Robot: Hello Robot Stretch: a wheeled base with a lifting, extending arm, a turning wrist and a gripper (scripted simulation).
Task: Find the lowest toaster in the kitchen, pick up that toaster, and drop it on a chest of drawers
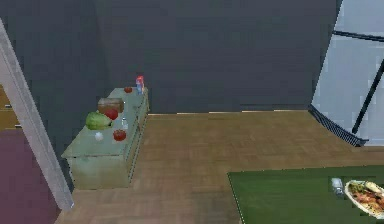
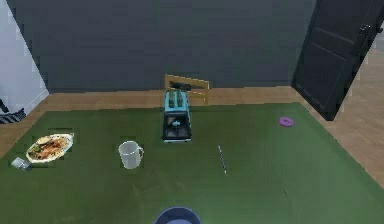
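Observation:
A teal toaster (image 2: 177,113) stands on the green tabletop (image 2: 260,175) in the arm side view, near the table's far edge and just in front of a wooden chair (image 2: 188,84). In the forward view a low pale-green chest of drawers (image 1: 100,160) stands against the dark wall at the left. Its top carries a green round thing (image 1: 97,121), a brownish box (image 1: 111,105), small red things (image 1: 120,134) and a bottle (image 1: 139,84).
On the table lie a plate of food (image 2: 50,148), a white mug (image 2: 130,153), a thin utensil (image 2: 222,158), a purple ring (image 2: 287,121) and a blue bowl (image 2: 178,215). A dark door (image 2: 340,50) stands at the right. Wooden floor (image 1: 230,140) lies between table and chest.

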